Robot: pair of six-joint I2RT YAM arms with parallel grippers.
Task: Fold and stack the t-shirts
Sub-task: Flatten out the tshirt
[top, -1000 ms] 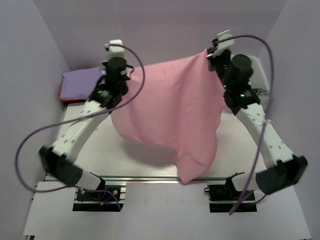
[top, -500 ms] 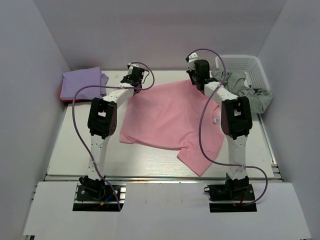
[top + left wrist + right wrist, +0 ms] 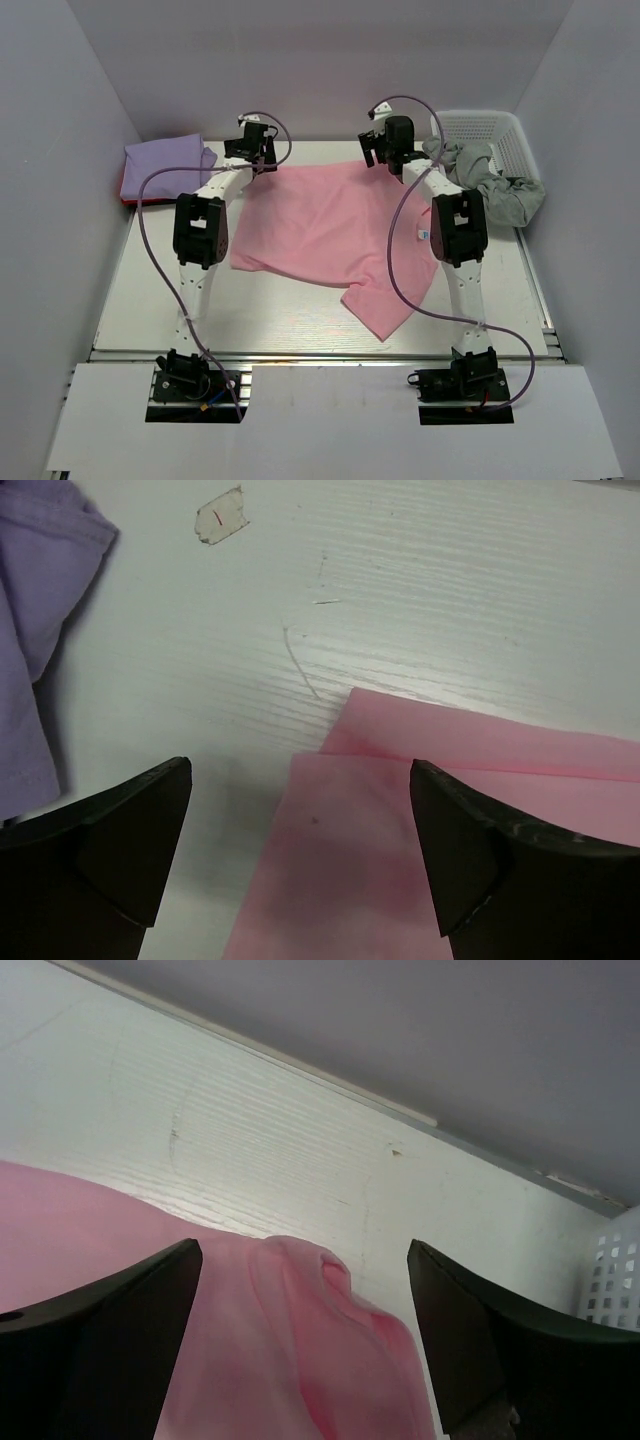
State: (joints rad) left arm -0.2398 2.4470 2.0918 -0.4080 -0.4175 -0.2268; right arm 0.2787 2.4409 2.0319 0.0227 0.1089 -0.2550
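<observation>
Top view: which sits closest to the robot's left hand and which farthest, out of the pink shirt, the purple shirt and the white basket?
From the left hand:
1. Pink t-shirt, its corner right beside the hand.
2. Lavender t-shirt, off to the left, in the far-left corner.
3. White basket, away at the far right.

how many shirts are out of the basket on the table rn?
3. Pink shirt spread flat in the middle; lavender shirt folded in the far-left corner; red shirt under it, only an edge showing. More could be hidden in that stack.
</observation>
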